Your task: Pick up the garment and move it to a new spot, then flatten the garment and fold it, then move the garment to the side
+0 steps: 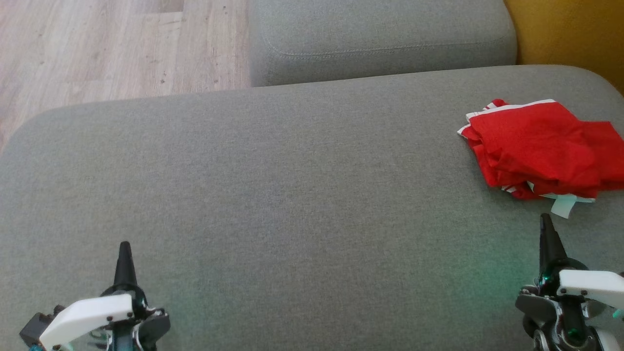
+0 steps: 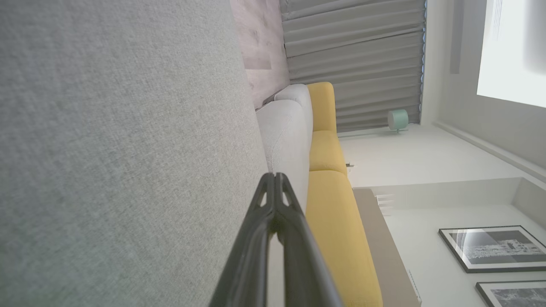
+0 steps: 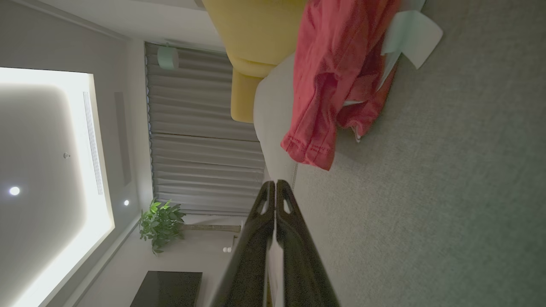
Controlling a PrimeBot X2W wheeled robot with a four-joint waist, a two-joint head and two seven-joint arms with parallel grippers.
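Closed right jaws just beside garment point(image 1: 536, 141)

Left gripper point(image 1: 125, 249), two long dark fingers: lower left of head view, fingers pressed together, tips pointing up, nothing held. Right gripper point(image 1: 546, 223), same dark fingers: lower right, likewise closed tip to tip, empty.
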